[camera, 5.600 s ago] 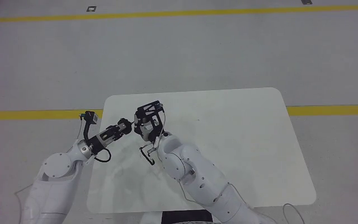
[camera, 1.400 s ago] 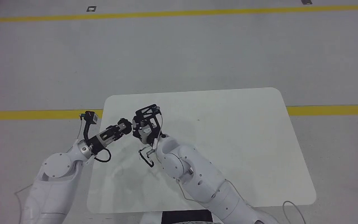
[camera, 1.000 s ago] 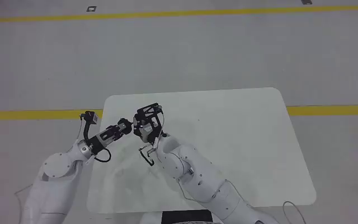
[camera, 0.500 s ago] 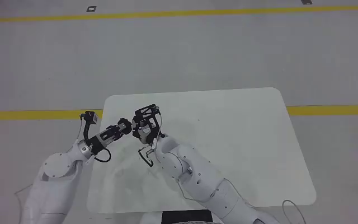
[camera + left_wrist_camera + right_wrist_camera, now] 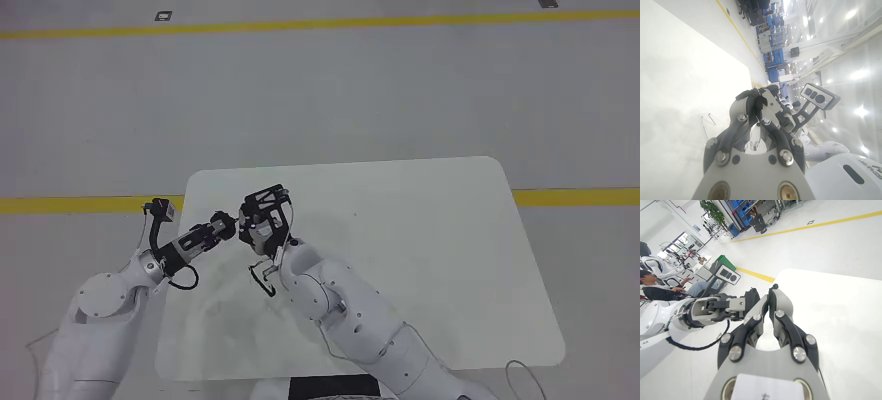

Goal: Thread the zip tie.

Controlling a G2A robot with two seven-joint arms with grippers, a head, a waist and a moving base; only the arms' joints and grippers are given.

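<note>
A: Top view, against half a second earlier: what moved?

B: Very little. The right arm's wrist had slid a touch back toward the table's middle. The left arm had held its place. The grippers met tip to tip both times.

A: Logged. Now left to right. Left side first?

B: The left gripper (image 5: 755,95) hung over the table (image 5: 430,250) near its left edge, pointing across at the right arm. Its fingers were pressed together at the black pads. I could not tell whether anything sat between them.

A: The zip tie?

B: Mostly hidden. A small black end of the zip tie (image 5: 775,286) poked out just past the tips of the right arm's fingers. It sat between the two grippers, above the tabletop.

A: Right side?

B: The right gripper (image 5: 769,302) sat just right of the left one. Whether the tips touched or were a hair apart, I could not tell. Its fingers were clenched on the zip tie, pads flush against each other.

A: Farther right?

B: The white tabletop ran on to its rounded right corners.
</note>
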